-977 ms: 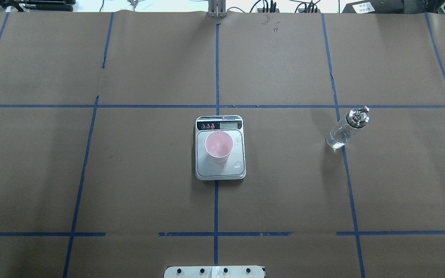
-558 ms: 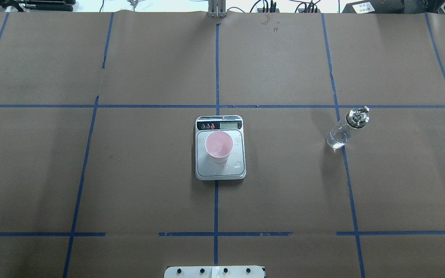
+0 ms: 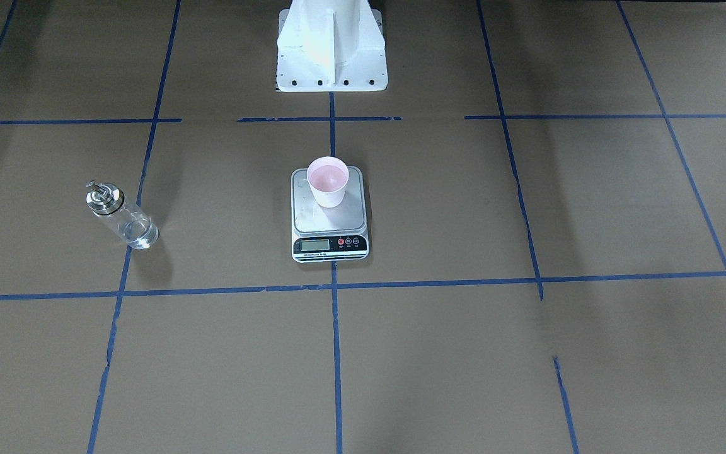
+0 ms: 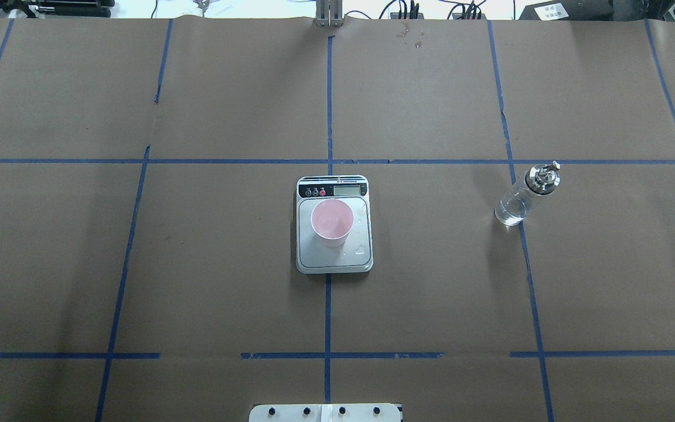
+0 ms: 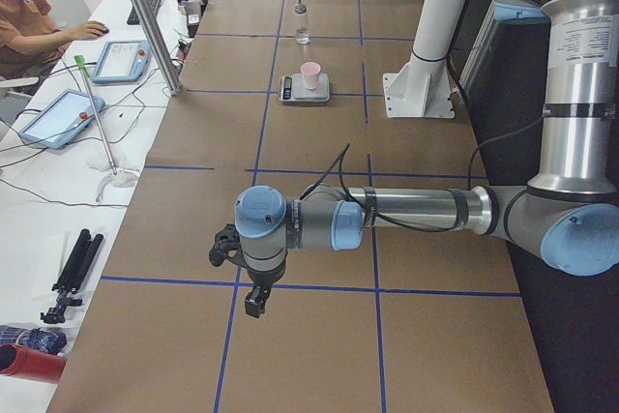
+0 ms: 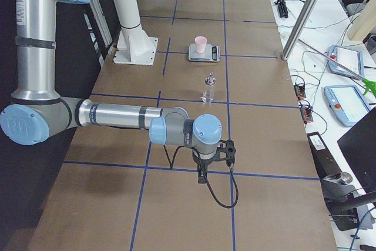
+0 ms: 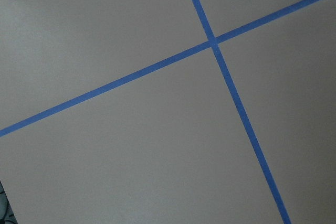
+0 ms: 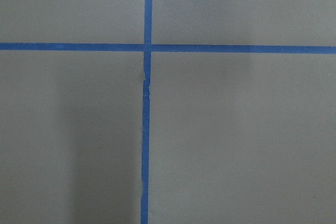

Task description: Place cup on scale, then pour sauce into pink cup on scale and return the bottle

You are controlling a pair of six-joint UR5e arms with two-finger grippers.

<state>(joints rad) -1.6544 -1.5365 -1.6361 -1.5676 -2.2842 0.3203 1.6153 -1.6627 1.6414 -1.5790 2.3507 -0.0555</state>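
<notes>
Brown paper covers the bench [image 4: 208, 281], gridded with blue tape [image 4: 328, 117]. The white robot pedestal [image 3: 330, 47] sits at the middle of the robot-side edge.

Scale [image 4: 334, 258]: at the bench's centre, on the middle tape line, with its display strip facing the operators' edge. A few clear droplets [image 4: 361, 249] lie on the steel platform toward the right end.

Cup [image 4: 332, 221]: upright on the scale, roughly mid-platform, with its rim well inside the platform edges. I cannot read the level inside it.

Bottle [image 4: 525, 196]: upright on the bench, on a tape line between the scale and the right-end edge, well apart from the scale. Its silver spout cap is on. The sauce [image 4: 509, 214] is clear and fills the lower part of the glass.

Left pincer [image 5: 253, 305]: hangs over a tape crossing near the left end of the bench, far from the scale, with nothing in it. It shows only in the side view, so I cannot tell its gap.

Right pincer [image 6: 201, 177]: hangs over a tape line near the right end, beyond the bottle, with nothing in it. I cannot tell its gap either.

Both wrist cameras show only paper and tape crossings.

An operator [image 5: 34, 21] sits off the operators' edge.
</notes>
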